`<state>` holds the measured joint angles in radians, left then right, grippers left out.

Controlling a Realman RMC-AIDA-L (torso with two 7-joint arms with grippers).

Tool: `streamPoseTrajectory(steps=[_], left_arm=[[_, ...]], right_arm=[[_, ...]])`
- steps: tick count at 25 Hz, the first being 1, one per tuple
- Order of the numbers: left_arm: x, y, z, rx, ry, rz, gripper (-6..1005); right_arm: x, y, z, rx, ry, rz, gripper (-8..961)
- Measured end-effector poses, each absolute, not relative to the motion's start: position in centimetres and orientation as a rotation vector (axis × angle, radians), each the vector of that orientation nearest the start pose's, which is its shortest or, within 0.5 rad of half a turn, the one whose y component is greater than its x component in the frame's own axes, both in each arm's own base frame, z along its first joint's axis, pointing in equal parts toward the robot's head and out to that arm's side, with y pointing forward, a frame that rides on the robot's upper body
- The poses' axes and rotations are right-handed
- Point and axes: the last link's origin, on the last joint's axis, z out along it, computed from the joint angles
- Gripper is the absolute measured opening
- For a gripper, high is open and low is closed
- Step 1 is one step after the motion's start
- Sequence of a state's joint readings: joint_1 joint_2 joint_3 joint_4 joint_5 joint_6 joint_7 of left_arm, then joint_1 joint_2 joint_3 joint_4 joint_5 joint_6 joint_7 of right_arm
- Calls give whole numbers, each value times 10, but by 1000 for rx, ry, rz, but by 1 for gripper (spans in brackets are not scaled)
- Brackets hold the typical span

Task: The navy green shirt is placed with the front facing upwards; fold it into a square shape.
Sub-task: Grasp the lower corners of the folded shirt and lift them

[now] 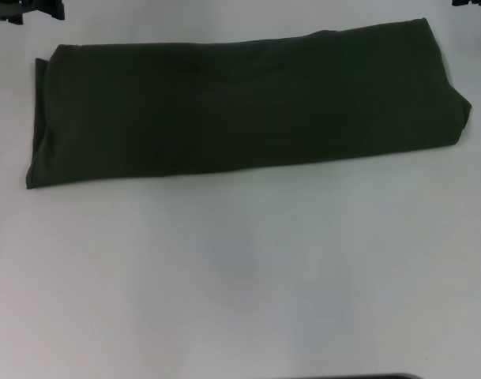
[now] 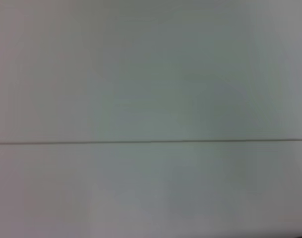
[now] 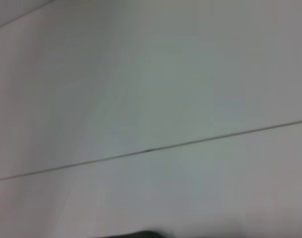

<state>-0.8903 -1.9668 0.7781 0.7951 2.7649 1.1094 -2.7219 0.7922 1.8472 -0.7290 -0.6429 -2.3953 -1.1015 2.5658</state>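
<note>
The navy green shirt (image 1: 240, 110) lies on the white table (image 1: 240, 276) as a long, dark olive band running left to right across the far half. It is folded lengthwise, with plain cloth on top and no lettering showing. A single layer sticks out at its left end. Only a dark piece of my left gripper (image 1: 27, 9) shows, at the far left corner beyond the shirt. My right gripper (image 1: 472, 2) is a similar dark sliver at the far right corner. Neither touches the shirt. Both wrist views show mostly bare white surface.
White tabletop stretches from the shirt to the near edge. A thin dark seam line (image 2: 151, 142) crosses the surface in the left wrist view, and a seam line (image 3: 151, 149) also crosses the right wrist view. A dark strip (image 1: 351, 377) peeks in at the head view's near edge.
</note>
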Motion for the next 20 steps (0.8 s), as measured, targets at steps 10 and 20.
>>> streamPoseTrajectory(steps=[10, 20], left_arm=[[-235, 456, 80, -1980, -1497, 3, 701], [-202, 436, 86, -2167, -1628, -130, 692]], right_arm=[[264, 445, 106, -2036, 1551, 302, 856], [242, 421, 136, -2177, 1634, 544, 942]])
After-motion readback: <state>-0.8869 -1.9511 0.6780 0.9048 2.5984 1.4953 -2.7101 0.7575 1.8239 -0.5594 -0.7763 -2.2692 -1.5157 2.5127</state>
